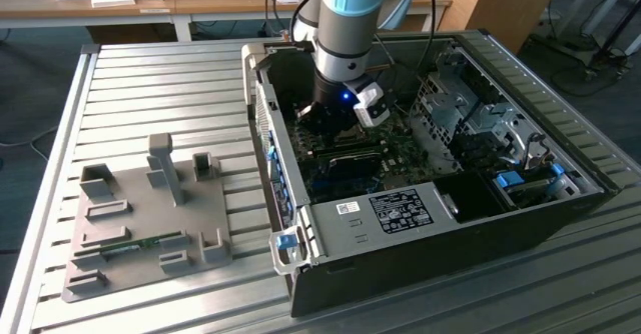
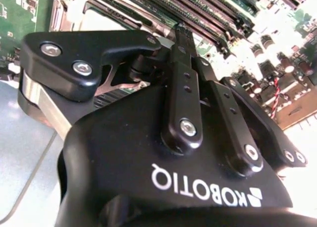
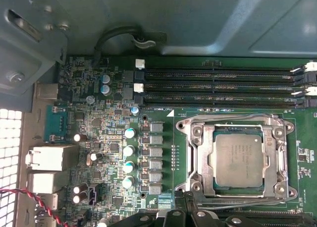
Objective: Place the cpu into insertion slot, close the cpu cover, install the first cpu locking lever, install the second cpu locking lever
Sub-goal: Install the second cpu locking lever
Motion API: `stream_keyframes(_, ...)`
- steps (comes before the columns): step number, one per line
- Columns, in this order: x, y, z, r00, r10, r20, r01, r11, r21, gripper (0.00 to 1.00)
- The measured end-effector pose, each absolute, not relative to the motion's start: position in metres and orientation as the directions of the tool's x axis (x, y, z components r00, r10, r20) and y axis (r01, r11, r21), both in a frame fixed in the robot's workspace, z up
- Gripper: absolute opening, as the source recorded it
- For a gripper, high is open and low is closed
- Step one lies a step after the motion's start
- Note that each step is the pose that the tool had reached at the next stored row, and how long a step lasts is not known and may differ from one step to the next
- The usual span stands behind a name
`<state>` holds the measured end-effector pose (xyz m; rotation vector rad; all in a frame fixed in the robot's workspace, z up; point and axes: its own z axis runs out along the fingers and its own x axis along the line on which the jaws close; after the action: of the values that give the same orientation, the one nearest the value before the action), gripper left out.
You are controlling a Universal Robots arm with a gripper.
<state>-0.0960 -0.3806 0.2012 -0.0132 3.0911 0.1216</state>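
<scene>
Cpu (image 3: 239, 160) sits in socket w/ cpu cover (image 3: 237, 156) down (step 2 looks done); gripper (image 2: 179, 31) above, jaws closed, empty; 1st lever needs hooking.

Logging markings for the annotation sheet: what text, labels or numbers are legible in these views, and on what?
Nothing quotable.
gripper body: white brand logo, not transcribed.
white label on the black box: too small to read.
cpu top: faint print, unreadable.
motherboard silkscreen above the socket: too small to read.
</scene>
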Motion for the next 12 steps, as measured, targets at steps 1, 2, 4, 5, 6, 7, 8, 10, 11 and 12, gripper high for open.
stream_keyframes(1,-0.0961,-0.3806,0.201,-0.999,-0.007,-0.048,-0.01,0.997,0.079,0.11)
stream_keyframes(2,-0.0961,-0.3805,0.2008,-0.999,-0.006,-0.048,-0.01,0.997,0.081,0.11)
stream_keyframes(4,-0.0963,-0.3805,0.2003,-0.999,-0.006,-0.048,-0.01,0.996,0.085,0.11)
stream_keyframes(5,-0.0963,-0.3806,0.2001,-0.999,-0.006,-0.048,-0.01,0.996,0.086,0.11)
stream_keyframes(6,-0.0964,-0.3806,0.1999,-0.999,-0.006,-0.048,-0.01,0.996,0.086,0.11)
stream_keyframes(7,-0.0964,-0.3806,0.1997,-0.999,-0.006,-0.048,-0.01,0.996,0.087,0.11)
stream_keyframes(8,-0.0966,-0.3806,0.1995,-0.999,-0.006,-0.048,-0.01,0.996,0.088,0.11)
stream_keyframes(10,-0.0968,-0.3805,0.1992,-0.999,-0.006,-0.048,-0.01,0.996,0.089,0.11)
stream_keyframes(11,-0.0969,-0.3805,0.1991,-0.999,-0.006,-0.048,-0.01,0.996,0.089,0.11)
stream_keyframes(12,-0.0971,-0.3805,0.1988,-0.999,-0.006,-0.048,-0.01,0.996,0.089,0.11)
